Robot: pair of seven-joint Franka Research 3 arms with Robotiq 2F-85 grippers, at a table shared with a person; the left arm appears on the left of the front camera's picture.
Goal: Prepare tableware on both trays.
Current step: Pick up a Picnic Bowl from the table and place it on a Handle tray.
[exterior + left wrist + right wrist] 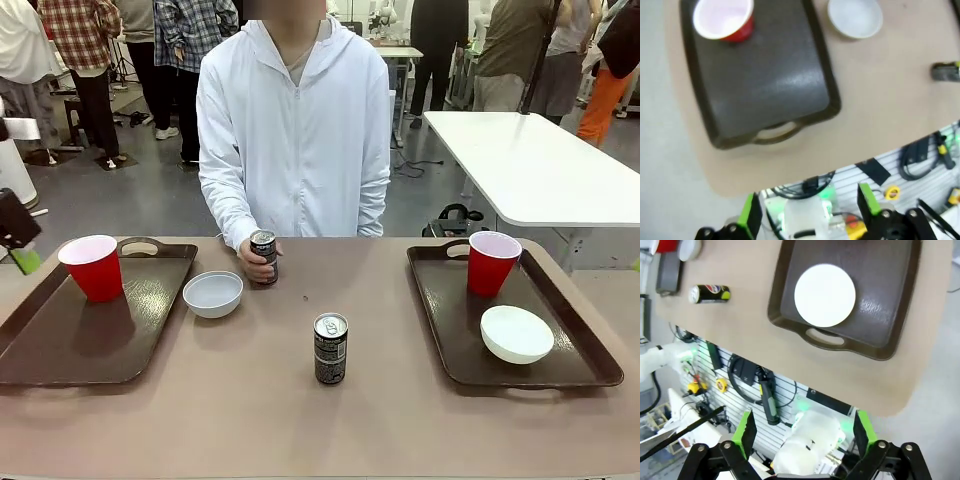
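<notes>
Mid-counter, near side, the near can [330, 348] stands upright, on neither tray. Farther off the far can [264, 248] is upright too, with the person's hand [250, 263] wrapped around it. Left of them a white bowl [213, 293] sits on the counter [200, 400] just beside the left tray [70, 335], which carries a red cup [93, 267]. The right tray [450, 330] already has the second cup [492, 262] and second bowl [516, 333]. My read: the cans are stiff, smooth, likely slippery, so squeeze across the body at mid-height. That bowl looks light; pinch its rim. Both gape wide, left pincer [809, 210] and right pincer [804, 432], nothing held.
</notes>
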